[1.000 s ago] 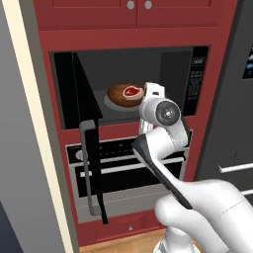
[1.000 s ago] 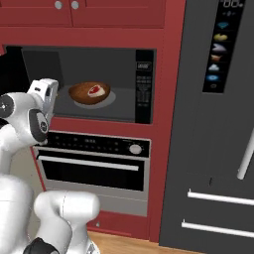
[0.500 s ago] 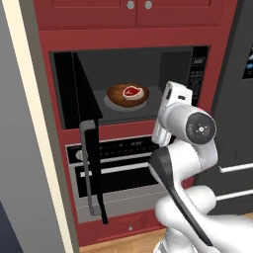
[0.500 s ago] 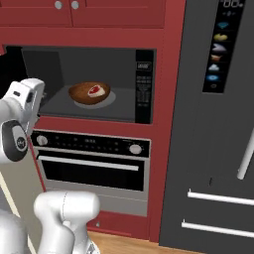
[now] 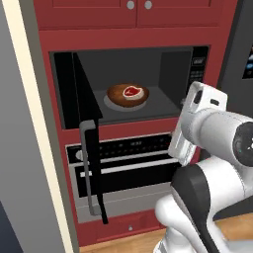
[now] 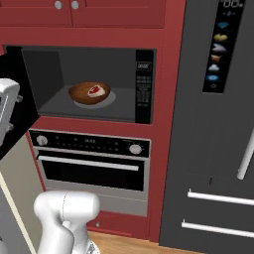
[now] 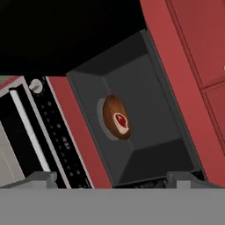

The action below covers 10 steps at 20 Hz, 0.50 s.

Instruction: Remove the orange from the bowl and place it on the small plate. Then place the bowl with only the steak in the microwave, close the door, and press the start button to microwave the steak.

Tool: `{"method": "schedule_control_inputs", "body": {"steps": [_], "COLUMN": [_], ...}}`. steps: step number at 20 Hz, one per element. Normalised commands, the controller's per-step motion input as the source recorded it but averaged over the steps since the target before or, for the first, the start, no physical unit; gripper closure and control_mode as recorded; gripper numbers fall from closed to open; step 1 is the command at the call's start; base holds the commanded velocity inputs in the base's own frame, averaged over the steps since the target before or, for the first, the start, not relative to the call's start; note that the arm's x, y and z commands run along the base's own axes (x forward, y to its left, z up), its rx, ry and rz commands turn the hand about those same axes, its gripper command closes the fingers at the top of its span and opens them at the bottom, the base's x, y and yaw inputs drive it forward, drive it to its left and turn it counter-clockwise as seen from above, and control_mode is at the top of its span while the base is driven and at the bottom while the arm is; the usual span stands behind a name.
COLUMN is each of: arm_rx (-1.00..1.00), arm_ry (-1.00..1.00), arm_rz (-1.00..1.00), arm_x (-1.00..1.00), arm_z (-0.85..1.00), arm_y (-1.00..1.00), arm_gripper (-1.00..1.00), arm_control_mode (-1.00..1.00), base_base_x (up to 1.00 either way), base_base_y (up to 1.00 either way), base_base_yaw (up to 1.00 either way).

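round brown wooden bowl [image 5: 127, 95] with raw red steak [image 5: 132, 91] sits mid-cavity in black built-in microwave [image 6: 94, 84]; black glass door [image 5: 87, 148] open at 9 o'clock. two-finger gripper [image 7: 113, 179] wide, empty.

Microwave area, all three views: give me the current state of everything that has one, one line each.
microwave: cavity exposed, bowl inside
door: swung fully open to the left
bowl: resting on the cavity floor, holding only the steak
steak: lying in the bowl
oven: door closed
end effector: open, empty, outside the cavity
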Motion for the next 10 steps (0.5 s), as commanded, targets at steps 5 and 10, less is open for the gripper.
{"method": "schedule_control_inputs", "body": {"steps": [5,10], "arm_rx": [0.00,-0.02], "arm_ry": [-0.09,-0.03], "arm_rz": [0.00,0.00], "arm_x": [-1.00,-0.97], "arm_z": [-0.09,0.02], "arm_y": [0.30,0.66], "arm_gripper": [-1.00,-1.00], "arm_control_mode": [-1.00,-1.00], "base_base_x": [0.00,0.00], "base_base_y": [0.00,0.00], "base_base_yaw": [0.00,0.00]}}
